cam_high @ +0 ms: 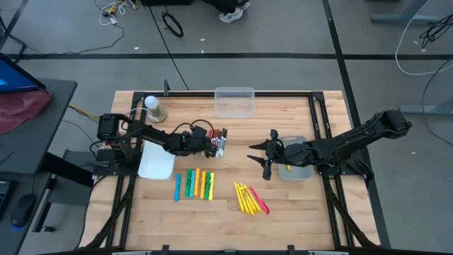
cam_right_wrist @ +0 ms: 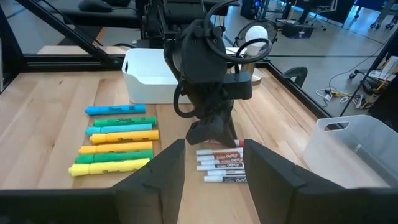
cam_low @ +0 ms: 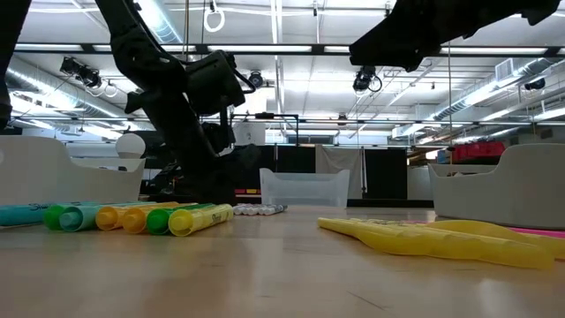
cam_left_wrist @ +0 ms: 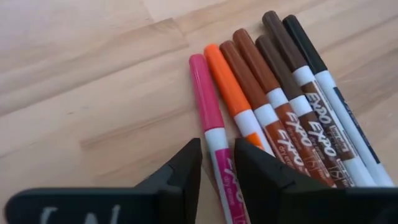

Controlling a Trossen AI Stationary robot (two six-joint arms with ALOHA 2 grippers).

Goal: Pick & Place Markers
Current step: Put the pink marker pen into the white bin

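Observation:
A row of thin white markers (cam_high: 218,146) with pink, orange, brown and black caps lies on the table near its middle. My left gripper (cam_left_wrist: 219,167) is down over this row, its fingers on either side of the pink-capped marker (cam_left_wrist: 205,93). The right wrist view shows the left gripper (cam_right_wrist: 214,132) from ahead. Chunky blue, green, yellow and orange markers (cam_high: 193,184) and slim yellow and red ones (cam_high: 249,197) lie nearer the near edge. My right gripper (cam_high: 260,159) hangs open above the table, right of the thin markers. My left gripper is closing on the pink-capped marker between its two fingers, on the white barrel (cam_left_wrist: 217,144) just behind the cap. The fingers come from above, slanting down, and lie across the marker. The marker still lies in the row on the table beside the orange-capped one (cam_left_wrist: 230,87).
A white bin (cam_high: 157,164) stands left of the thin markers, and a translucent bin (cam_high: 297,174) sits under my right arm. A clear bin (cam_high: 234,101) stands at the far edge, with a white-topped bottle (cam_high: 153,108) near the far left corner. Bare wood lies between the marker groups.

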